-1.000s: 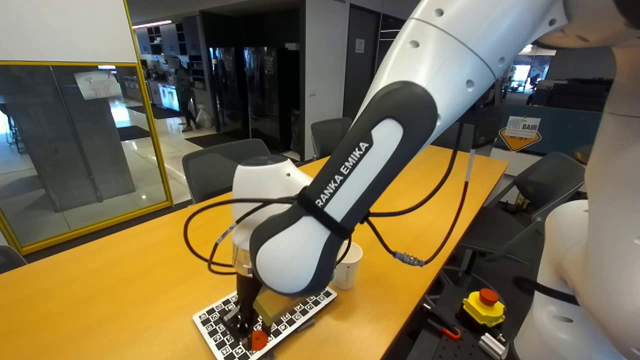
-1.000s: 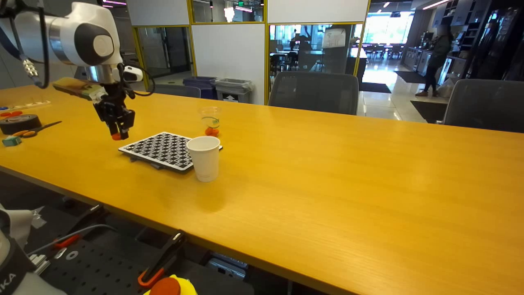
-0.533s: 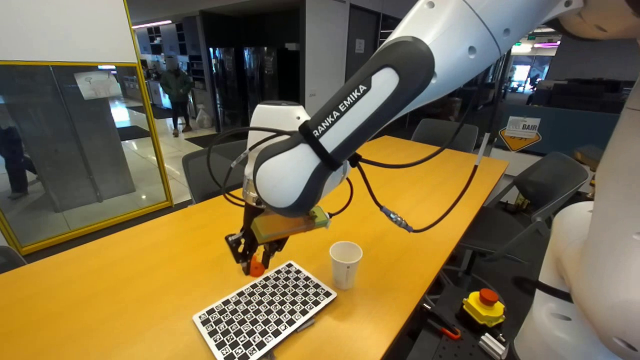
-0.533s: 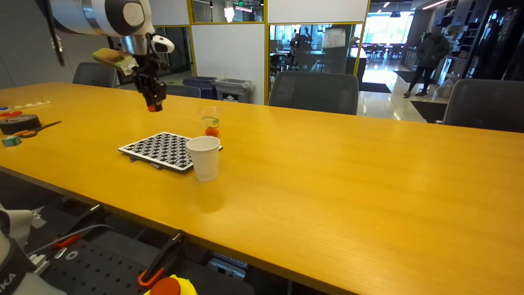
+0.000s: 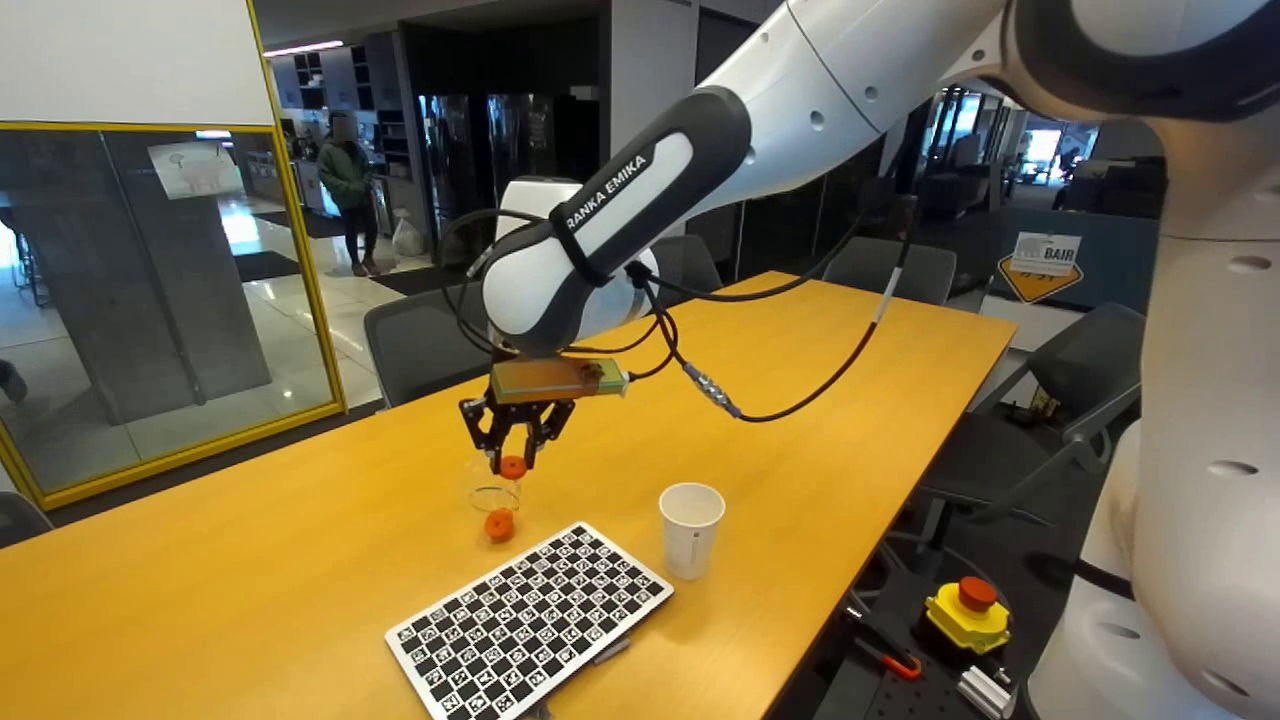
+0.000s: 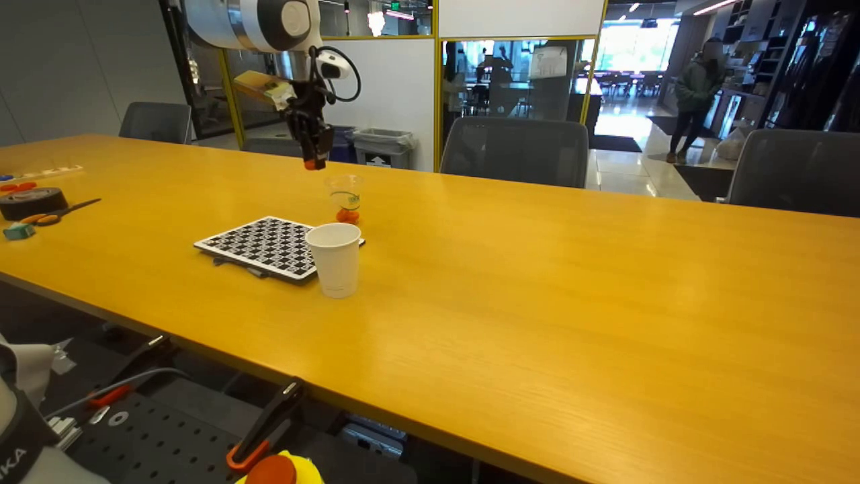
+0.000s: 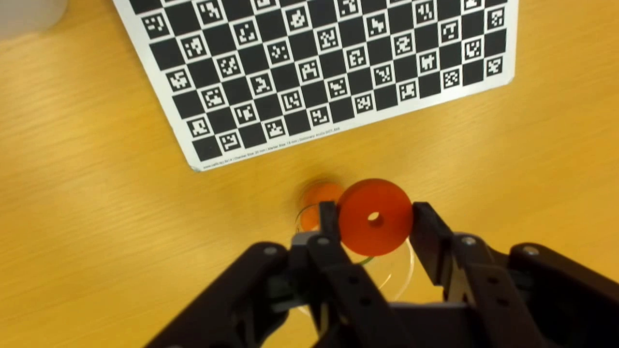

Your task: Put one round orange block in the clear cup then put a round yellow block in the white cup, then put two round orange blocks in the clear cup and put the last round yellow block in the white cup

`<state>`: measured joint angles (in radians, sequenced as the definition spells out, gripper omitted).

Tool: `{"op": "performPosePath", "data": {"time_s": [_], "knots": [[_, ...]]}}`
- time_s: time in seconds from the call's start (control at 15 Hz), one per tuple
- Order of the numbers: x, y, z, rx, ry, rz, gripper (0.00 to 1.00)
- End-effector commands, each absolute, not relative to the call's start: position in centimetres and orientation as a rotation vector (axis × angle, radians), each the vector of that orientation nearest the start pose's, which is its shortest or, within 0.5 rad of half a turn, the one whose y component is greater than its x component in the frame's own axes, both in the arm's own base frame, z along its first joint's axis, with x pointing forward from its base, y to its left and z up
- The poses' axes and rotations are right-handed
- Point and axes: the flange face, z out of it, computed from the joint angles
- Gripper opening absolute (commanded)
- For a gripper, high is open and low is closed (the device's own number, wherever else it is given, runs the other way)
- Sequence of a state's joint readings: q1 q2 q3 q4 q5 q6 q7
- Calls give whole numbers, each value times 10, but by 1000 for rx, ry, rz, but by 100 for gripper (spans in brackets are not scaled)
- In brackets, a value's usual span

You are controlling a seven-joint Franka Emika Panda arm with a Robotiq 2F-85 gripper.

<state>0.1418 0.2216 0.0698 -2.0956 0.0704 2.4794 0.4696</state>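
While the gripper [image 5: 513, 463] is hovering near the rim of the clear cup [image 6: 345, 195], its fingers [image 7: 329, 222] are pinching a round orange block [image 7: 375, 234], parted only by its width, its holed face pointing up the gripper; orange blocks [image 6: 347, 216] are lying inside that cup; both cups are standing upright, the white cup [image 6: 337, 265] closer to the front edge of the table [image 6: 571, 323], which is stretching well past both.

cup [image 6: 337, 265], board [image 6: 265, 243] and tumbler [image 6: 344, 191] on table [image 6: 571, 302]
in an exterior view, cup near, board to its left, tumbler far, at least one block [image 6: 348, 216] inside.
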Motion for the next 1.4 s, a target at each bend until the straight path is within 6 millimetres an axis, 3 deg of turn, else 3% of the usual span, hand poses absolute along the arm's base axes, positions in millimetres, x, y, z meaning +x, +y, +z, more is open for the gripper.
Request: {"op": "performPosePath", "data": {"time_s": [0.0,0.53,1.13,1.2,1.33], "knots": [[618,128,331,-2995,485,-179,24],[657,116,313,-3000,526,-102,24],[679,106,307,-3004,550,-59,24],[680,106,307,-3001,554,-54,67],[680,106,306,-2999,556,-44,73]]}}
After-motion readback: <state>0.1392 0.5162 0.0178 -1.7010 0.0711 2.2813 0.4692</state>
